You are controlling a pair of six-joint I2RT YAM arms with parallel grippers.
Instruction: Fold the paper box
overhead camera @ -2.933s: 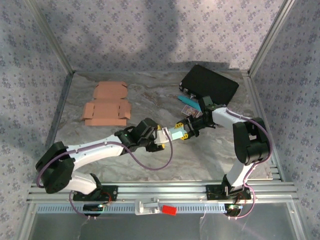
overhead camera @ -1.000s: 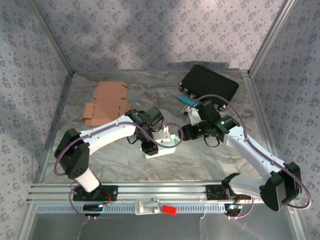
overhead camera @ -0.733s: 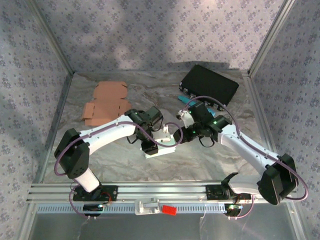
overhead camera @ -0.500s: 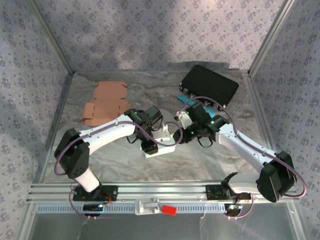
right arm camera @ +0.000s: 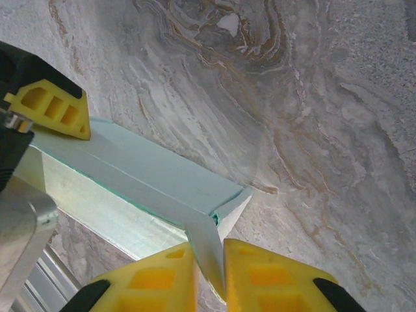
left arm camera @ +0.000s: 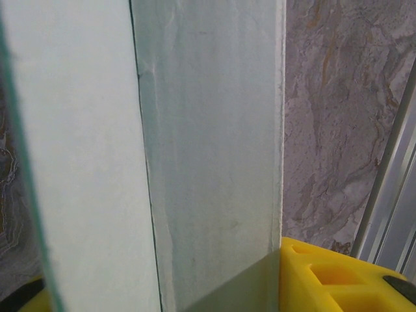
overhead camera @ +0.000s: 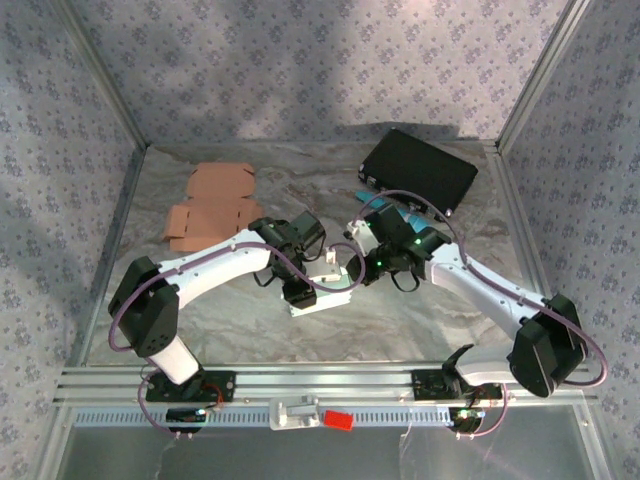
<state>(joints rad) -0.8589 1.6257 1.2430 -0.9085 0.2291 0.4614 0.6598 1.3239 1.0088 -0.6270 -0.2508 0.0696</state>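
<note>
Because the fold needs one side braced and the other worked, both arms meet at the middle of the grey marbled desk (overhead camera: 430, 315), well away from everything else on it. A black case (overhead camera: 420, 170) lies at the back right and flat brown cardboard blanks (overhead camera: 213, 208) lie at the back left. Neither is touched, and both look like spare stock or clutter, not part of this step. A small teal item (overhead camera: 368, 197) sits just beside the case, partly behind the right arm.

The paper box (overhead camera: 322, 292), pale and partly formed, is held above the desk at centre, between the two wrists. The left hand (overhead camera: 299, 288) is clamped across one of its long panels. In the left wrist view that panel (left arm camera: 208, 149) runs straight up between the yellow fingers (left arm camera: 325, 273). This grip seems meant to pin the body steady while the other arm folds.

The right hand (right arm camera: 208, 260) has its fingers drawn together on a thin end flap (right arm camera: 207, 242) at the box's corner, one pad on each side of the sheet. Such a narrow pinch at the very edge probably gives leverage to swing the flap along its crease. The paper looks light and springy, so a slip or a crumpled corner is the likely risk.
</note>
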